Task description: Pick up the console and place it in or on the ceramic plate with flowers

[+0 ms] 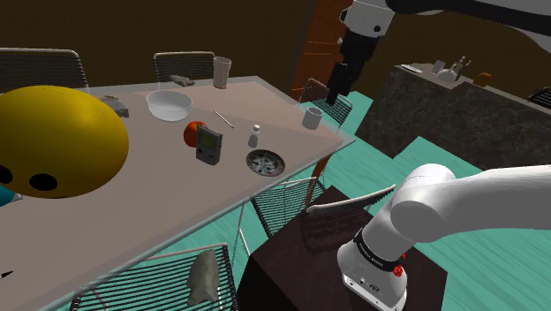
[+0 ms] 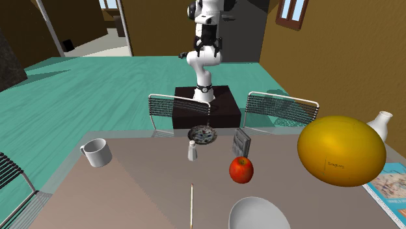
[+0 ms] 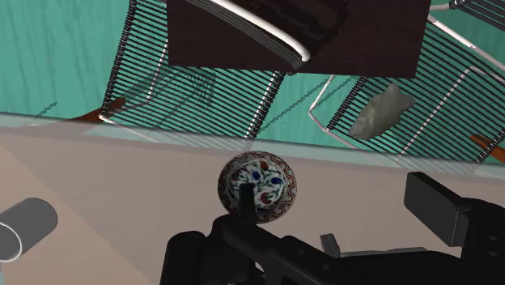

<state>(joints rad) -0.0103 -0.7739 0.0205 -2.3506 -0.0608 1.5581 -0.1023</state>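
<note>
Jaws seemingly apart and empty, the gripper hangs high over the table, the approach not yet made; next it must descend to the upright console, near the plate, beside the apple.

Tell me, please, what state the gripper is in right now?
Gripper: open, holding nothing.

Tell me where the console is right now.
In the shoulder view the grey console stands upright on the table beside the red apple, left of the flowered plate.
</note>
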